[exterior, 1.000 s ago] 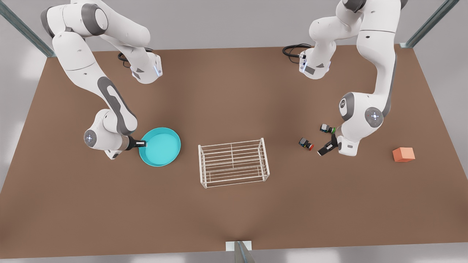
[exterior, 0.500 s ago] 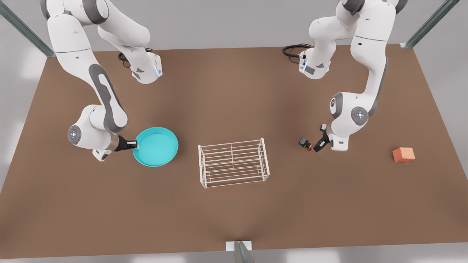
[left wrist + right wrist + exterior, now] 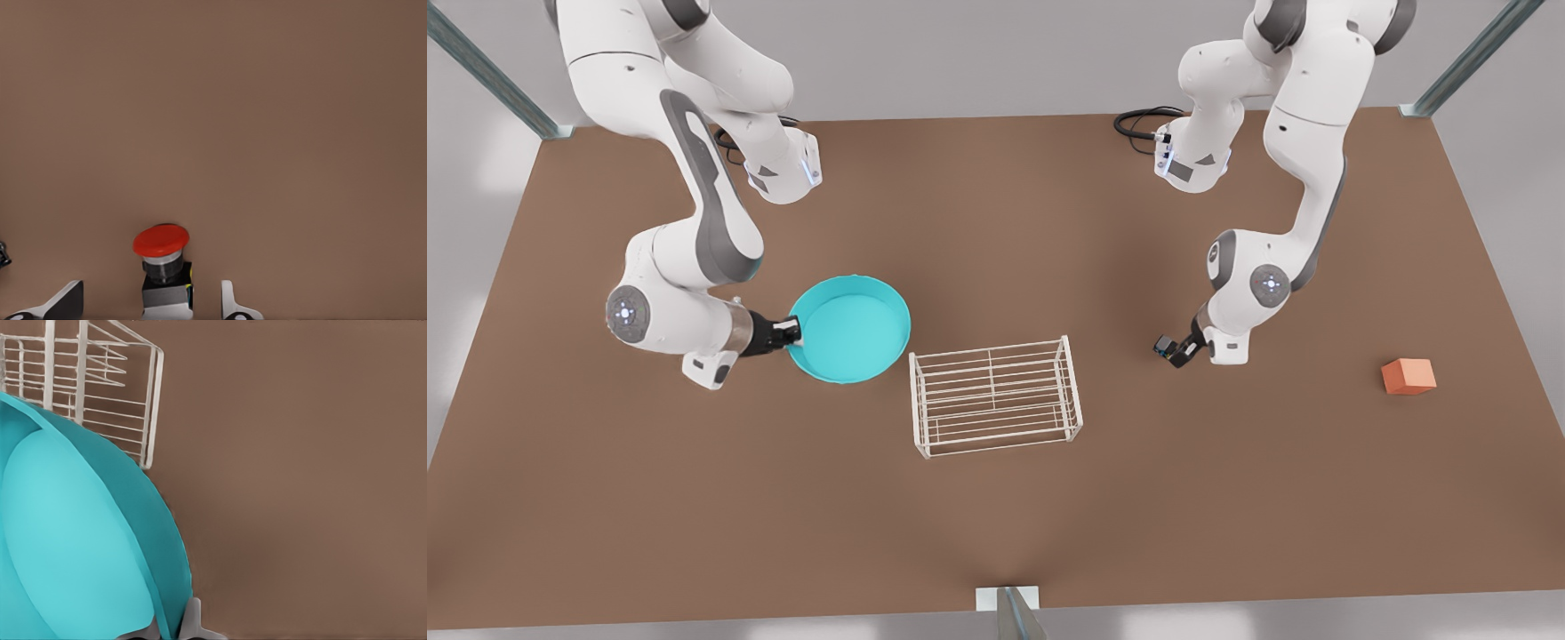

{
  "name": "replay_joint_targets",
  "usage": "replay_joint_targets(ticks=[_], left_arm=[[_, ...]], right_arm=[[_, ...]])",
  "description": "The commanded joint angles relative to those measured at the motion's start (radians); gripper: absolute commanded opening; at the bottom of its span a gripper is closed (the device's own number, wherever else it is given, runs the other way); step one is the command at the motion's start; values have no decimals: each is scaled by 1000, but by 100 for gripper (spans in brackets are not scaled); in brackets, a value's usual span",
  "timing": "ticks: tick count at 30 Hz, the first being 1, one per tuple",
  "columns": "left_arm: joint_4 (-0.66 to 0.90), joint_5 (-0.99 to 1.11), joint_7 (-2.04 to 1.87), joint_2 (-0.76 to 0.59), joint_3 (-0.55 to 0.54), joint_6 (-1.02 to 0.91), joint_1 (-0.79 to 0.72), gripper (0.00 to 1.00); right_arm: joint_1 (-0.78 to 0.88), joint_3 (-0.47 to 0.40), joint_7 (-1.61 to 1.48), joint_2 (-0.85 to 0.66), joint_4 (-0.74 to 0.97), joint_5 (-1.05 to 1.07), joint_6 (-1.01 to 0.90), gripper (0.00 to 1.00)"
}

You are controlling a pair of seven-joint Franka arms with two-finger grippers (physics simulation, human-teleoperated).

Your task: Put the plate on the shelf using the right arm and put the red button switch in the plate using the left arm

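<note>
The turquoise plate (image 3: 854,333) hangs tilted well above the table, close to the white wire shelf (image 3: 994,396) on the front view's left. My right gripper (image 3: 790,332) is shut on the plate's rim. In the right wrist view the plate (image 3: 67,553) sits in the right gripper (image 3: 170,628), with the shelf (image 3: 100,387) just beyond it. On the front view's right, my left gripper (image 3: 1181,351) stands low over the red button switch (image 3: 1163,347). Through the left wrist view, the red-capped switch (image 3: 161,241) lies between the open fingers of the left gripper (image 3: 152,288), with gaps on both sides.
An orange cube (image 3: 1408,376) rests on the brown table (image 3: 996,516) at the front view's far right. Black cables (image 3: 1138,120) lie by the arm bases at the back.
My right gripper carried the plate up and toward the shelf. My left gripper moved toward the front view's left until its fingers straddle the red switch; the green-capped switch is now hidden behind that arm.
</note>
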Motion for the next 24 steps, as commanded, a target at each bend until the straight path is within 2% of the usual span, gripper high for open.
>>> replay_joint_targets(ticks=[1, 4, 8, 12, 15, 21, 24], left_arm=[[-1, 2, -101, 8, 1, 47, 0, 100], [-14, 2, -101, 24, 1, 76, 0, 100], [-34, 4, -99, 24, 1, 87, 0, 100], [-34, 31, -101, 35, 1, 87, -3, 100], [-34, 31, -115, 49, 1, 90, -29, 100], [-34, 33, -131, 61, 1, 108, -40, 100], [-34, 38, -131, 63, 1, 108, -40, 93]], right_arm=[[5, 55, 483, 5, 22, -23, -77, 11], [129, 58, 693, 100, 141, -80, -65, 11], [184, 58, 802, 240, 272, -134, -43, 11], [238, 58, 891, 284, 296, -134, 29, 12], [319, 55, 995, 352, 381, -135, 95, 12], [345, 43, 989, 433, 407, -204, 242, 13], [354, 46, 1006, 447, 414, -215, 242, 13]])
